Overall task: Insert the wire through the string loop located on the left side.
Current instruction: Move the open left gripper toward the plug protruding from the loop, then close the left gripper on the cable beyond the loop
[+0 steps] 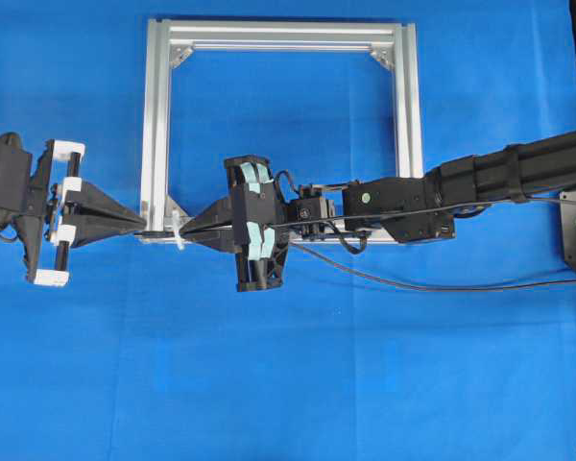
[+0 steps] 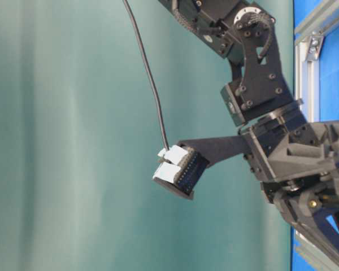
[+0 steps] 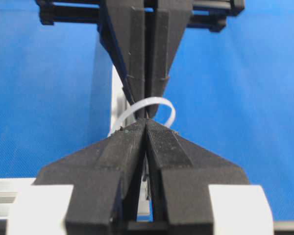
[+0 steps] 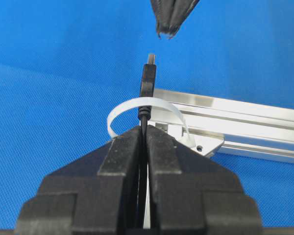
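Note:
My right gripper (image 1: 190, 230) (image 4: 144, 128) is shut on the thin black wire (image 1: 413, 283), which trails back along the arm and off to the right. The wire's dark plug tip (image 4: 147, 81) sticks out past the fingertips and crosses the white string loop (image 4: 118, 111) (image 1: 178, 233) at the frame's near left corner; it looks threaded through. My left gripper (image 1: 139, 226) (image 3: 147, 121) is shut with nothing in it, pointing tip to tip at the right one. A small gap separates it from the plug. In the left wrist view the loop (image 3: 159, 101) arches just beyond its tips.
The silver aluminium frame (image 1: 156, 125) (image 4: 245, 110) lies flat on the blue cloth, with corner brackets (image 1: 180, 56) inside it. A thicker black cable (image 2: 150, 73) runs to a camera block (image 2: 178, 169) on an arm. Blue cloth stretches in front of the frame.

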`<act>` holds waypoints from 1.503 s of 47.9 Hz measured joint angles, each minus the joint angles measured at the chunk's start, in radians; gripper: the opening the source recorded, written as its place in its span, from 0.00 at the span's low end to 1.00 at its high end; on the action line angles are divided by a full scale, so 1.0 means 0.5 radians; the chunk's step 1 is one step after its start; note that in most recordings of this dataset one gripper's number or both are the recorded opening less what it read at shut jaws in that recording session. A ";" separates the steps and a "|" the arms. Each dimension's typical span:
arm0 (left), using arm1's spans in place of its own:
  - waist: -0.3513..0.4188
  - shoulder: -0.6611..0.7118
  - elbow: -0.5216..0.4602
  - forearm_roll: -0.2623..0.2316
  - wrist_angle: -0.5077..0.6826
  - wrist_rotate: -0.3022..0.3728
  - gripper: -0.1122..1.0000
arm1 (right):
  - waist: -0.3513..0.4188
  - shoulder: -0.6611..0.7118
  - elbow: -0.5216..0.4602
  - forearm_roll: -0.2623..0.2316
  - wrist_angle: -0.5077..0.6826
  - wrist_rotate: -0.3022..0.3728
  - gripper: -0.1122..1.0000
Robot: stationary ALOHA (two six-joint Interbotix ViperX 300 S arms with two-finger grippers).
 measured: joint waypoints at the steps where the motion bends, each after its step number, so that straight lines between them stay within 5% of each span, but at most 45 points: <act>1: 0.000 0.000 -0.003 0.000 0.003 0.006 0.10 | 0.000 -0.003 0.000 0.000 0.000 0.000 0.11; 10: -0.003 0.000 -0.009 0.003 0.018 0.003 0.21 | 0.000 0.000 0.000 0.000 0.000 0.000 0.11; 20: -0.006 0.000 -0.031 0.003 0.028 -0.052 0.76 | 0.000 -0.003 0.000 0.000 0.000 0.000 0.11; 25: -0.006 0.003 -0.043 0.003 0.061 -0.058 0.92 | 0.000 0.000 0.000 0.000 0.000 0.000 0.11; 49: -0.009 0.025 -0.046 0.003 0.123 -0.058 0.90 | 0.000 0.000 0.000 0.000 0.000 0.000 0.11; 72: -0.009 0.555 -0.255 0.000 0.110 -0.021 0.89 | 0.000 -0.003 0.000 0.000 0.000 0.000 0.11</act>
